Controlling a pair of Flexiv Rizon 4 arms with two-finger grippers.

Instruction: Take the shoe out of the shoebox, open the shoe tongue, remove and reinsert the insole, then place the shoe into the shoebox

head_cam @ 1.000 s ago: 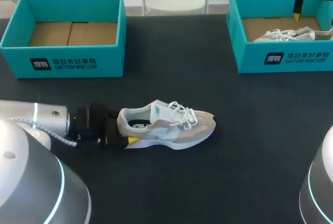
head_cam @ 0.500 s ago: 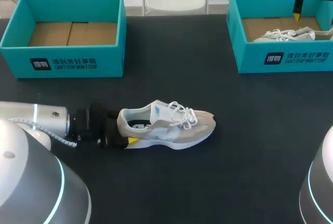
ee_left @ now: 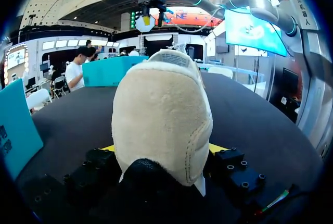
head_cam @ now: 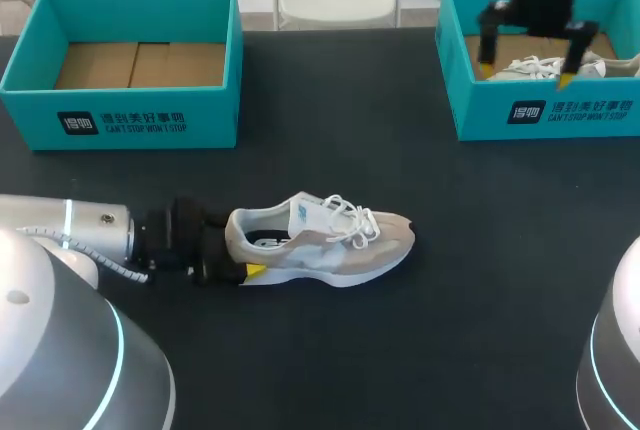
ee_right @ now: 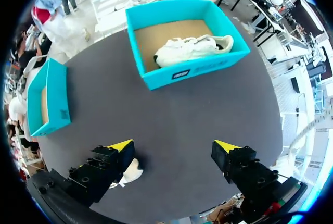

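Observation:
A beige and white shoe lies on its sole on the dark table, toe to the right. My left gripper has the heel between its fingers, a yellow tip against each side, shut on it. A second white shoe lies in the teal box at the back right. My right gripper hangs high over the table in front of that box, open and empty. From the right wrist view that box and its shoe lie far below, and the table shoe peeks past one finger.
An empty teal box with a cardboard floor stands at the back left, also seen in the right wrist view. Bare dark table lies around the shoe and between the boxes.
My right gripper has swung in from the far right corner to over the table in front of the right box, both fingers now showing. Left gripper and shoe have not moved.

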